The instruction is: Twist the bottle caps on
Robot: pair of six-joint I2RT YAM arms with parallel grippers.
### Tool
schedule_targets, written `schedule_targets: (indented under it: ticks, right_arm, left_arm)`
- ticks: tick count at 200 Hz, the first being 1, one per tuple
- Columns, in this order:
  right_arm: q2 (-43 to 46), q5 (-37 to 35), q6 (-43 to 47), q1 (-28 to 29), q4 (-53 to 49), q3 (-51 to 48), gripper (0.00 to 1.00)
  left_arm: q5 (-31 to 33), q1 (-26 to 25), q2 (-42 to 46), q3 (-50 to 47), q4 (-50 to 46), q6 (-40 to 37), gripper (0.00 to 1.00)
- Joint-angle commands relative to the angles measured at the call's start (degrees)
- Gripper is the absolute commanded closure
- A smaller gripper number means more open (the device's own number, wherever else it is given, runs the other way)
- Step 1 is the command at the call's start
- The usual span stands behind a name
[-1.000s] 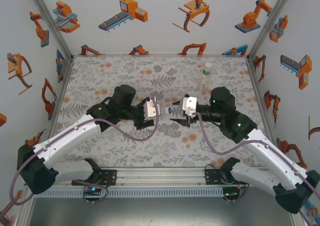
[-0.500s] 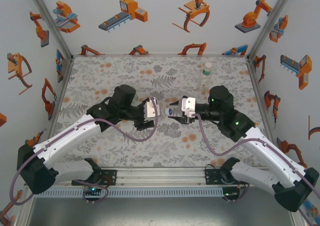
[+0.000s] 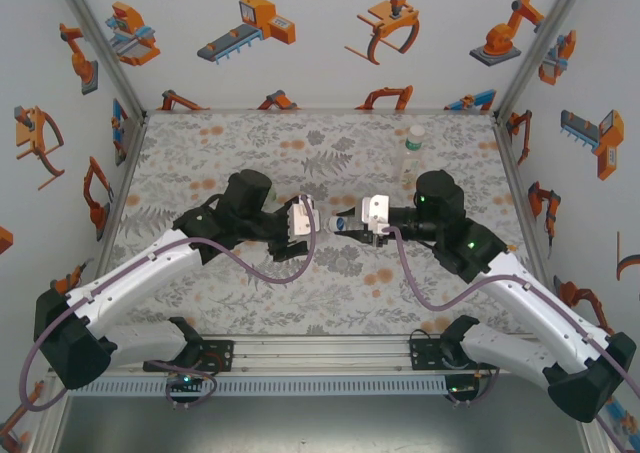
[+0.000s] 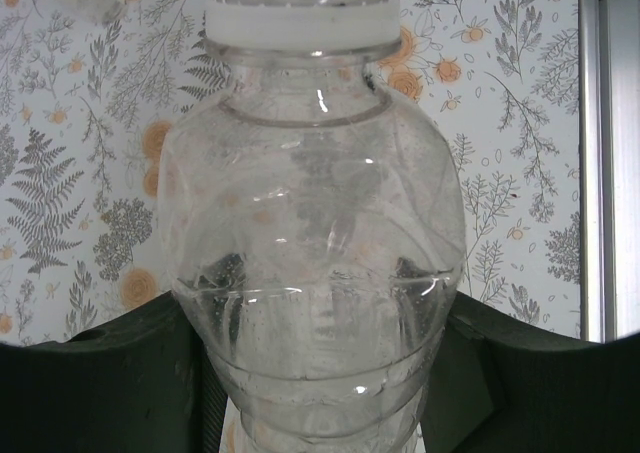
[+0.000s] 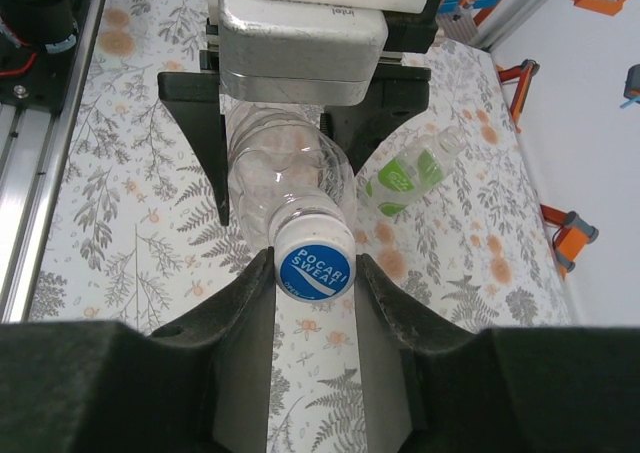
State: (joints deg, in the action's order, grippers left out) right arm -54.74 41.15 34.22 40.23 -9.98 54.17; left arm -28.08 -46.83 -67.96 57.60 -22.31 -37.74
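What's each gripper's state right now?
Left gripper: shut on the clear plastic bottle.
Right gripper: shut on the round blue plastic cap at that bottle's mouth.

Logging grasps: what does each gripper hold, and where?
Left gripper clamps the clear bottle around its body; right gripper pinches the blue cap by its sides.

Two bottles are in sight: one clear bottle [image 5: 285, 178] and one green-banded bottle [image 5: 403, 180]. Two caps are there too: one blue cap [image 5: 315, 263], one pale cap [image 3: 416, 131].
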Motion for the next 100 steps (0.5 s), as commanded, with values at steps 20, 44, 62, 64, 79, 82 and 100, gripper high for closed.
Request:
schedule_targets:
  ticks: [20, 44, 62, 64, 79, 82, 100]
  right_arm:
    - [1.1, 0.8, 0.9, 0.3, -0.3, 2.4, 0.84]
    - [1.7, 3.2, 3.4, 0.3, -4.6, 3.5, 0.92]
    - [2.0, 5.7, 5.6, 0.3, -8.5, 4.8, 0.97]
    - [2.0, 6.0, 5.8, 0.3, -8.9, 4.9, 0.98]
    - [2.2, 7.7, 6.9, 0.3, -11.1, 5.8, 1.00]
    - [2.3, 7.9, 7.1, 0.3, -11.3, 5.9, 1.00]
    - [2.6, 7.9, 7.3, 0.3, -11.7, 6.2, 1.00]
  left_arm:
    - [-2.6, -0.2, 1.3, 1.5, -0.7, -1.3, 1.00]
    - [-5.4, -0.2, 1.6, 1.5, -1.5, -2.2, 1.00]
    - [-7.7, -0.2, 1.5, 1.6, -2.1, -2.6, 1.00]
    - [-7.9, -0.2, 1.5, 1.7, -2.3, -2.7, 1.00]
    - [-9.3, -0.2, 1.3, 2.0, -2.9, -2.9, 1.00]
    - [-9.5, -0.2, 1.2, 2.1, -3.1, -3.0, 1.00]
    - [-10.9, -0.2, 0.8, 2.6, -4.1, -3.4, 1.00]
